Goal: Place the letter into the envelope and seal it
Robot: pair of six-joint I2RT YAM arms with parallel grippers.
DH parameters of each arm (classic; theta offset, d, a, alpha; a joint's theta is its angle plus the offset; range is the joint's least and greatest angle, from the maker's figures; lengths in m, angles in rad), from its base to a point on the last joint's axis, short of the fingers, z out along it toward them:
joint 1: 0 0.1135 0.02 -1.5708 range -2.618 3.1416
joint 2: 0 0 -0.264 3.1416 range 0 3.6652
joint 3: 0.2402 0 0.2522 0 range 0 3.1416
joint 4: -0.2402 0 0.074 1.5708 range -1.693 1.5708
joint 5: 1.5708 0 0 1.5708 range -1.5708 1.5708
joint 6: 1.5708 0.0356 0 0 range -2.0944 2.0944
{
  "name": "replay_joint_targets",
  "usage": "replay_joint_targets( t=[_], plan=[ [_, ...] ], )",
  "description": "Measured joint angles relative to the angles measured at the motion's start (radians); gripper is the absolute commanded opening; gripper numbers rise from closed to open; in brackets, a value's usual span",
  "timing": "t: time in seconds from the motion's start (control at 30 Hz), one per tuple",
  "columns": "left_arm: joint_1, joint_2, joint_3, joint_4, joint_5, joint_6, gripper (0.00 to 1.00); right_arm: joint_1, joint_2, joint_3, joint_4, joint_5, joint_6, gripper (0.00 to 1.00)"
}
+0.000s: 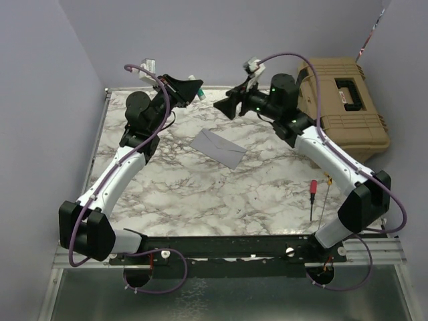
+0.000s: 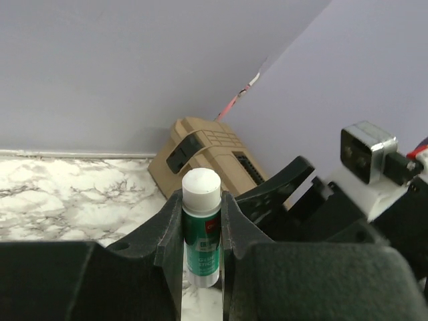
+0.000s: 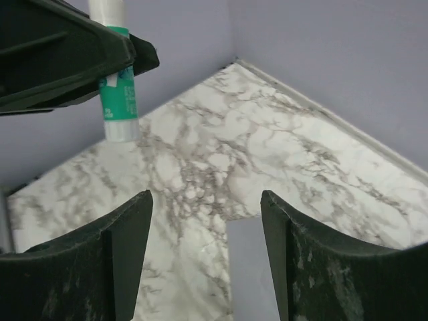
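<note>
The grey-lavender envelope lies flat on the marble table, its flap folded down; one corner of it shows in the right wrist view. The tan letter is not in view. My left gripper is raised over the far part of the table and is shut on a green glue stick with a white cap, held between the jaws. The glue stick also shows in the right wrist view. My right gripper is open and empty, facing the left gripper just right of it, above the envelope.
A tan toolbox stands at the back right, also seen in the left wrist view. A red-handled screwdriver lies near the right arm. Lavender walls close in the back and left sides.
</note>
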Motion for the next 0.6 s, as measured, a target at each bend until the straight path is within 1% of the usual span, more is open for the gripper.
replay_joint_targets(
  t=[0.07,0.13,0.23,0.33,0.5,0.6],
  plan=[
    [0.014,0.0,0.0,-0.004,0.037,0.011,0.0,-0.074,-0.045,-0.047,0.042,-0.15,0.094,0.7],
    [0.027,0.0,0.0,0.001,0.095,0.02,0.0,-0.125,-0.074,-0.081,0.126,-0.282,0.202,0.69],
    [0.029,0.0,0.0,0.023,0.172,0.027,0.0,-0.142,-0.08,-0.098,0.245,-0.422,0.356,0.69],
    [0.029,-0.002,0.001,0.057,0.241,0.025,0.0,-0.142,-0.073,-0.095,0.332,-0.521,0.482,0.69],
    [0.028,-0.003,0.001,0.138,0.311,-0.018,0.0,-0.142,-0.034,-0.076,0.448,-0.639,0.632,0.69],
    [0.028,-0.003,0.001,0.193,0.344,-0.055,0.0,-0.142,0.0,-0.076,0.521,-0.69,0.716,0.66]
  ],
)
